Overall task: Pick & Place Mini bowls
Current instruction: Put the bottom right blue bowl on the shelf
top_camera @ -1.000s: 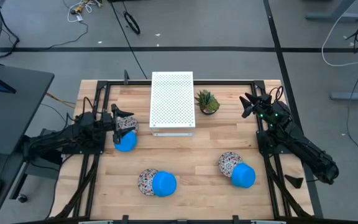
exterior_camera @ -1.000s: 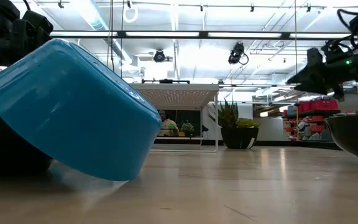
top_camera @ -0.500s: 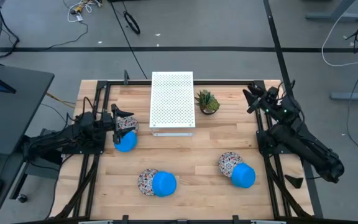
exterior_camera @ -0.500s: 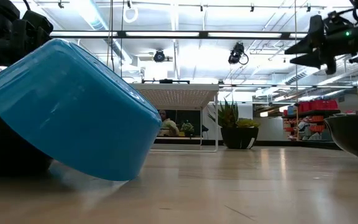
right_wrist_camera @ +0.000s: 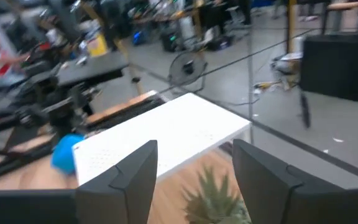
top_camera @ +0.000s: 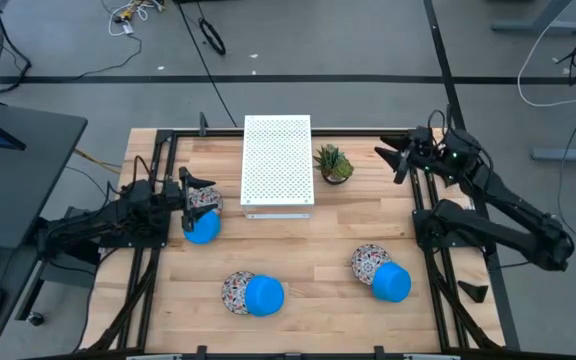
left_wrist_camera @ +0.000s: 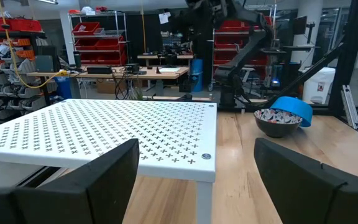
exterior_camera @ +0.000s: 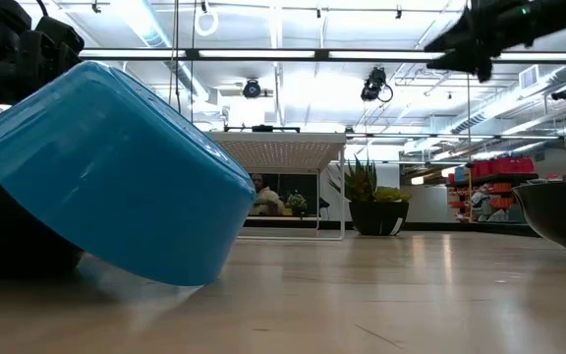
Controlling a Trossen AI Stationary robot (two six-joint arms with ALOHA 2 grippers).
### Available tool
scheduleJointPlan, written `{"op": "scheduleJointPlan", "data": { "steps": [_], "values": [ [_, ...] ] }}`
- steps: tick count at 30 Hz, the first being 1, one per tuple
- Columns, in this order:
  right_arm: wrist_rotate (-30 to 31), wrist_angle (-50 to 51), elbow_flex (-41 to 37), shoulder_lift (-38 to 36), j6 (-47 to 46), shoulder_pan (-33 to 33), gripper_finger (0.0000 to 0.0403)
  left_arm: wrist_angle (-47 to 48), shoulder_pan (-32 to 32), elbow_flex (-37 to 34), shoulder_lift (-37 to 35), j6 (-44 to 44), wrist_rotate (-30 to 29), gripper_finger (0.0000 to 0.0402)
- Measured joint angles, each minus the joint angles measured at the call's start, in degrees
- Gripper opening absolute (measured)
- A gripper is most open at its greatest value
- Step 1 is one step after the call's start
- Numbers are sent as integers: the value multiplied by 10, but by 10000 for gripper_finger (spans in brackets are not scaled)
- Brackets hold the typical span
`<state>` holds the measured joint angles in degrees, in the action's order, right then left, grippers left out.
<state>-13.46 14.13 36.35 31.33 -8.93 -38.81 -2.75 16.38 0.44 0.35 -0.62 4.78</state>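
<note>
Six mini bowls sit in pairs, each blue one tilted against a patterned one. One pair is at the left: patterned (top_camera: 208, 200), blue (top_camera: 203, 229). Another is near the table's near edge: patterned (top_camera: 235, 292), blue (top_camera: 265, 296). The third is at the right: patterned (top_camera: 368, 262), blue (top_camera: 392, 283). My left gripper (top_camera: 194, 197) hovers open over the left pair, and its wrist view (left_wrist_camera: 194, 180) shows nothing between the fingers. My right gripper (top_camera: 388, 163) is open and raised high near the plant, also seen in the low view (exterior_camera: 450, 44).
A white perforated box (top_camera: 277, 165) stands at the far middle, with a small potted plant (top_camera: 333, 164) to its right. Black frame rails (top_camera: 153, 260) run along both table sides. Bare wood lies between the bowl pairs.
My right gripper has risen well above the table and swung a little toward the table's left, toward the plant, staying open. The left arm and all bowls have kept still.
</note>
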Motion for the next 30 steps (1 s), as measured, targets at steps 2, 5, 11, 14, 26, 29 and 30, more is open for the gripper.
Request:
{"op": "scheduleJointPlan", "data": {
  "steps": [2, 5, 11, 14, 26, 29, 30],
  "values": [
    [-15, 19, 34, 26, 17, 10, 210, 0, 0, 0, 0, 0, 0, 323],
    [-34, 64, 88, 64, 39, 26, 210, 0, 0, 0, 0, 0, 0, 323],
    [-69, 160, 191, 136, 75, 57, 210, 0, 0, 0, 0, 0, 0, 323],
    [-85, 201, 232, 166, 94, 69, 210, 0, 0, 0, 0, 0, 0, 323],
    [-189, 377, 348, 262, 160, 102, 222, 0, 0, 0, 0, 0, 0, 323],
    [-191, 445, 378, 288, 175, 106, 244, 0, 0, 0, 0, 0, 0, 323],
    [-191, 466, 387, 296, 185, 108, 253, 0, 0, 0, 0, 0, 0, 323]
  ]
}}
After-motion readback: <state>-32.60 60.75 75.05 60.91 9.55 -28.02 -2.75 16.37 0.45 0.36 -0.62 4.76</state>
